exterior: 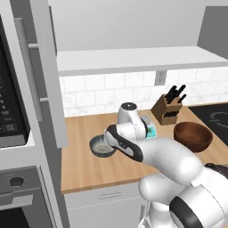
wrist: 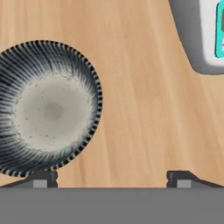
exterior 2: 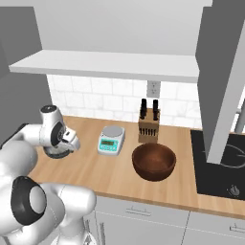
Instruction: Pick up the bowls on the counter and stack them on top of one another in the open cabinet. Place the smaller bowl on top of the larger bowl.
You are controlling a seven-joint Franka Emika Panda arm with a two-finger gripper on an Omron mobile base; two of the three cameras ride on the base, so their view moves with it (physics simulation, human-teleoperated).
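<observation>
Arm bent low over counter [exterior: 84, 164] | end effector [wrist: 112, 177] spread wide, empty | smaller bowl [wrist: 46, 107] beside

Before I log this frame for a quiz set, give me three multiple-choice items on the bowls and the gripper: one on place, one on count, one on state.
1. Where does the smaller bowl sit?
A. in the open cabinet
B. on the counter, left of the kitchen scale
C. inside the larger bowl

2. How many bowls are on the counter?
A. one
B. two
C. three

3. How is the gripper?
A. open, holding nothing
B. shut on the grey bowl
C. shut on the scale

Key: 1 B, the right base view shows the bowl on the wood, left of the scale. 2 B, one grey, one brown. 3 A, in the hand view the fingertips stand wide apart over bare wood.
</observation>
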